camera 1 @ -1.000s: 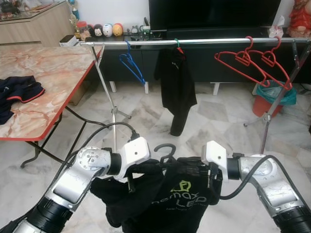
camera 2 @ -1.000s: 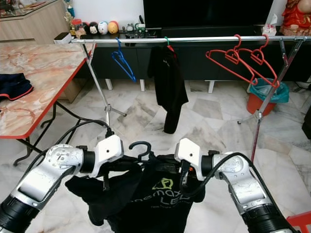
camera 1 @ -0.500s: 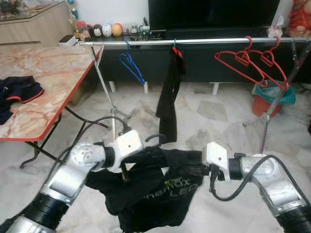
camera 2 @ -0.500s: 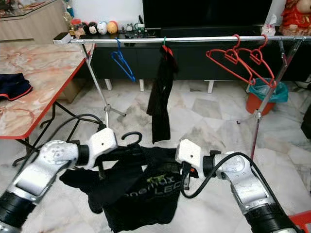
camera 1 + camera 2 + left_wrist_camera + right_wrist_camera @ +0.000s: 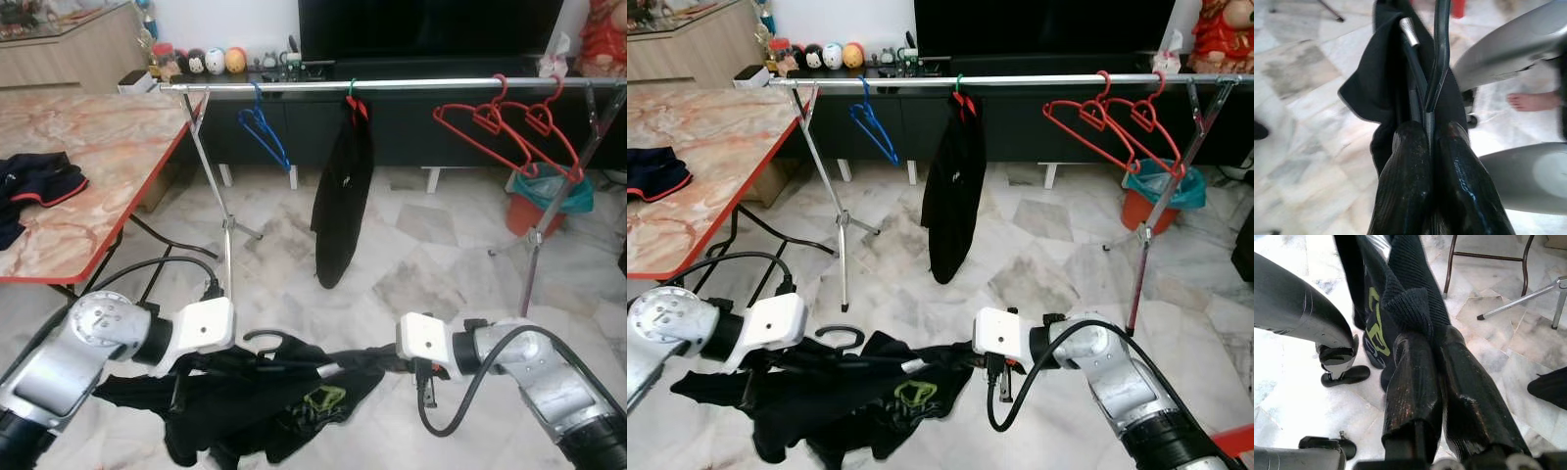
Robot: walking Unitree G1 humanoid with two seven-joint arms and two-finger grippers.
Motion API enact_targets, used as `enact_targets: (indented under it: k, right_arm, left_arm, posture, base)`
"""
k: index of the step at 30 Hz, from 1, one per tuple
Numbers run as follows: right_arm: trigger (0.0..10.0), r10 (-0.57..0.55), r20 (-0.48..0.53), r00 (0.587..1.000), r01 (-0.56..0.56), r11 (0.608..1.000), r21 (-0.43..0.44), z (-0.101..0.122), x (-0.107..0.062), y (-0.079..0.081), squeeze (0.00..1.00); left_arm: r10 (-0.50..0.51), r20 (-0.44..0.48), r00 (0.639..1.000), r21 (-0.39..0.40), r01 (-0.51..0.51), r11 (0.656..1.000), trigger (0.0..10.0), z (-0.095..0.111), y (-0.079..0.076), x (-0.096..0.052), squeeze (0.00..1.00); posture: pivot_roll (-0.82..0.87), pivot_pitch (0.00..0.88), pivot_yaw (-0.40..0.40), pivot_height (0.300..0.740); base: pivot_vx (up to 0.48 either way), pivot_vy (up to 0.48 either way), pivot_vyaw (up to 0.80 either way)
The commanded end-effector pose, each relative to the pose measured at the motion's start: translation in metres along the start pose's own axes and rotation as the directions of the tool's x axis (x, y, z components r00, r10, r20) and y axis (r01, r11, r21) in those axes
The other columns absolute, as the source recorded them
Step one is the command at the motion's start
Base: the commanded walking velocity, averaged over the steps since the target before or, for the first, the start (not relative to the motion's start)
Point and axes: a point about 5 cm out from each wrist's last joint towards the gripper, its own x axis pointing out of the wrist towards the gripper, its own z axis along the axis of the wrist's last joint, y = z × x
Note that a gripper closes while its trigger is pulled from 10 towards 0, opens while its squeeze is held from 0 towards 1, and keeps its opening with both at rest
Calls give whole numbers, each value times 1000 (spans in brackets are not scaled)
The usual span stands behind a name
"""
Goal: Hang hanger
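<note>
Left wrist view is showing the left gripper (image 5: 1430,142) pinching the black hanger (image 5: 1437,63); the right gripper (image 5: 1437,357) is clamping the black shirt (image 5: 265,401). Both are holding them low over the marble floor (image 5: 441,245), well short of the far rail (image 5: 411,84). A marble table (image 5: 88,176) is standing left.

Dark garment (image 5: 34,181) on marble table (image 5: 108,147)

shirt (image 5: 265,406): matt black cloth | rail (image 5: 411,84): shiny metal | floor (image 5: 431,255): glossy marble | fingers (image 5: 1413,382): rough black
</note>
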Motion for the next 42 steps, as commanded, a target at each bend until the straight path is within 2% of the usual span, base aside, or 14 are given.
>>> enact_targets:
  k: [1,5,7,10,14,17,21,23,29,35,36,39,41,42]
  right_arm:
    - [0,-47,-70,996,48,999,5,-9,-9,-7,0]
    - [0,-46,-71,996,46,999,4,-9,-9,-6,0]
    - [0,-45,-70,997,45,999,5,-9,-9,-6,0]
    - [0,-40,-78,996,41,999,10,-12,-9,-4,0]
    - [0,-38,-111,993,39,999,3,-15,-14,-4,0]
    - [0,-41,-123,992,41,999,1,-17,-16,-4,0]
    - [0,-25,-174,984,24,1000,-4,-24,-20,-2,0]
    - [0,-23,-186,982,23,1000,-4,-26,-20,-1,0]
    - [0,-19,-200,980,20,1000,2,-30,-20,0,0]
    - [0,-16,-201,979,18,1000,9,-31,-19,1,0]
    - [0,-16,-204,979,18,1000,8,-32,-19,1,0]
    - [0,-18,-178,984,21,1000,15,-29,-17,1,0]
    - [0,-26,-151,988,29,999,19,-26,-14,1,0]
    - [0,-35,-115,993,38,999,22,-21,-10,0,0]
  left_arm:
    - [-18,10,1000,2,18,1000,10000,4,0,-17,0]
    - [41,151,988,-34,-36,999,10000,17,9,-23,0]
    - [58,166,984,-37,-53,998,10000,19,11,-25,0]
    - [86,97,992,-32,-84,996,10000,10,14,-37,0]
    - [31,18,999,-39,-30,999,10000,-1,4,-44,0]
    - [1,4,1000,-45,-1,999,10000,-4,-1,-49,0]
    - [37,100,994,-96,-27,995,10000,0,0,-68,0]
    - [52,101,994,-96,-42,994,10000,-1,1,-71,0]
    - [109,263,959,-127,-78,989,10000,8,6,-85,0]
    - [94,371,924,-122,-52,991,10000,18,4,-90,0]
    - [97,415,905,-127,-48,991,10000,22,4,-92,0]
    - [163,366,916,-130,-123,984,10000,20,12,-82,0]
    - [254,384,888,-145,-214,966,10000,23,22,-73,0]
    - [329,406,852,-165,-286,944,10000,25,32,-65,0]
  posture:
    - [-3,0,56,719]
    - [-4,0,58,719]
    - [-4,0,58,719]
    - [-6,0,57,719]
    - [-6,0,59,719]
    - [-12,0,59,719]
    - [-9,0,59,719]
    - [-9,0,59,719]
    - [-8,0,56,719]
    - [-7,0,55,719]
    - [-7,0,55,719]
    - [-4,0,58,719]
    - [-3,0,58,719]
    - [-3,0,60,719]
  base:
    - [0,0,0]
    - [0,0,0]
    - [0,0,0]
    - [0,0,0]
    - [0,0,0]
    - [0,0,0]
    - [0,0,0]
    - [0,0,0]
    - [0,0,0]
    - [0,0,0]
    - [0,0,0]
    - [0,0,0]
    - [0,0,0]
    - [0,0,0]
